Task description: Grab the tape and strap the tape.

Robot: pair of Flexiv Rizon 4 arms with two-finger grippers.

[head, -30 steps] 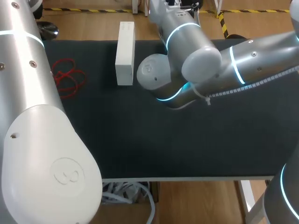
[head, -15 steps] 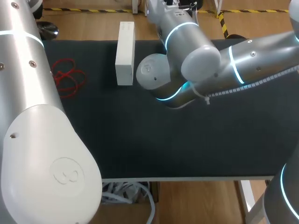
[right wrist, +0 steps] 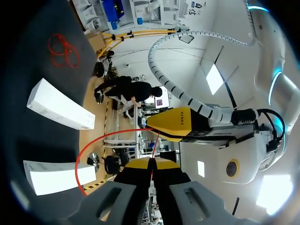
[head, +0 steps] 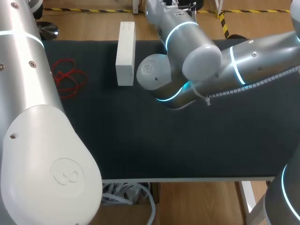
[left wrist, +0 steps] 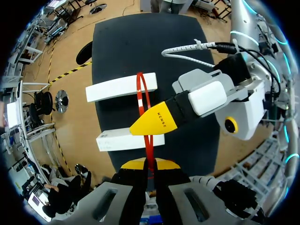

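Left gripper (left wrist: 147,164): fingers clenched on the tape (left wrist: 149,149), a thin red strap pinched between the yellow tips; from there the strap runs straight ahead of the fingers and opens into a narrow loop.

Right gripper (right wrist: 151,164): fingers likewise clenched on the same strap; it leaves the tips, passes the left gripper's yellow tip just ahead, and swings out to one side in a wide red arc.

The two grippers meet tip to tip, set roughly crosswise, both raised above the worktop (head: 140,140); whether the tips themselves touch cannot be told, the view being too close.

Left wrist view: two white boxes lie side by side on the worktop below, apart from one another; these are the nearer white box (left wrist: 117,141) and the farther white box (left wrist: 117,88); the loop shows across the gap between them.

Head view: the left arm (head: 42,140) fills the view from 7 to 10 o'clock; the right arm (head: 243,70) enters at 3 o'clock and reaches toward 12 o'clock, where both grippers are out of sight.

A loose red coil (head: 68,77) lies flat on the worktop at 9 o'clock, well apart from the held strap.
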